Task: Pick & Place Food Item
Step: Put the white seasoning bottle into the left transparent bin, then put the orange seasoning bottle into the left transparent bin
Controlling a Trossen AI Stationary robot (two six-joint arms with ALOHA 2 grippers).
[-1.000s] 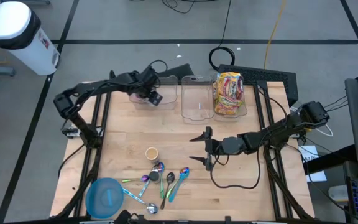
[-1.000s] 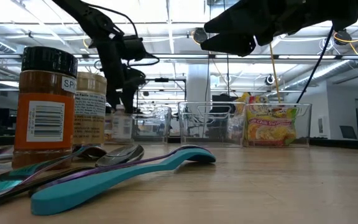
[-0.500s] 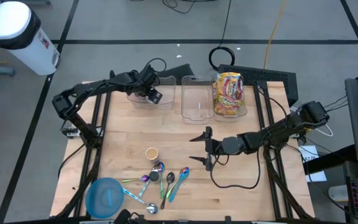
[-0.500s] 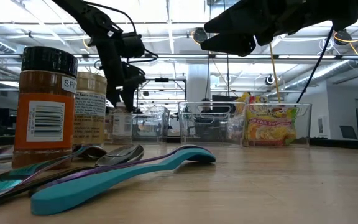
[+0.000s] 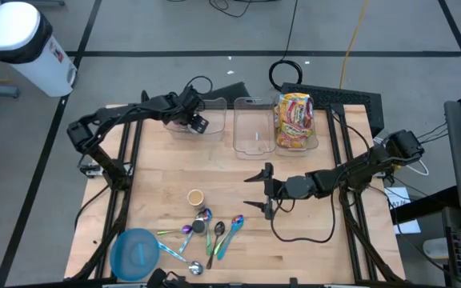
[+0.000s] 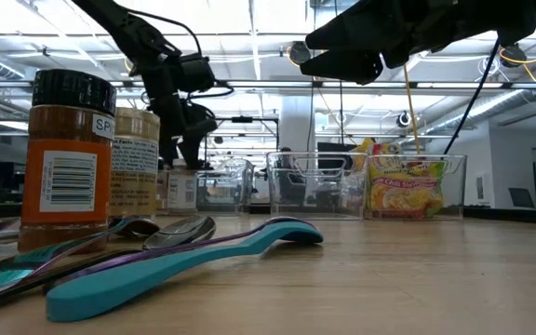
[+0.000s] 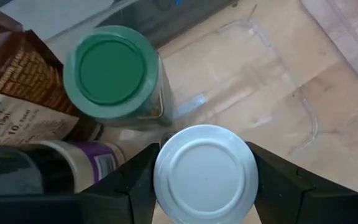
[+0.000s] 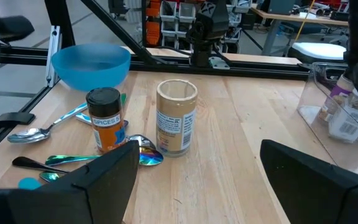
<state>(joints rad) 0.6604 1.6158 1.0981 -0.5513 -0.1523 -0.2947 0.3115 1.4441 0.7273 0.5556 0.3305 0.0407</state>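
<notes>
Nearest in the low view lie glossy metal spoons (image 6: 161,233) and a matte teal spoon (image 6: 184,265) on the pale wood table (image 5: 326,240), beside a round orange spice jar (image 6: 66,154) with a ribbed black cap. Mid-table, the right gripper (image 5: 260,191) hovers, fingers spread wide and empty. Farther back, the left gripper (image 7: 205,186) reaches into the clear plastic bin (image 5: 214,120), its fingers apparently clamped on a white-lidded jar (image 7: 206,172) with a smooth, round lid, next to a green-lidded jar (image 7: 112,71).

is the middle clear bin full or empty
Empty: the high view shows bare wood through the middle clear bin, while the noodle packet sits in the next bin.
</notes>
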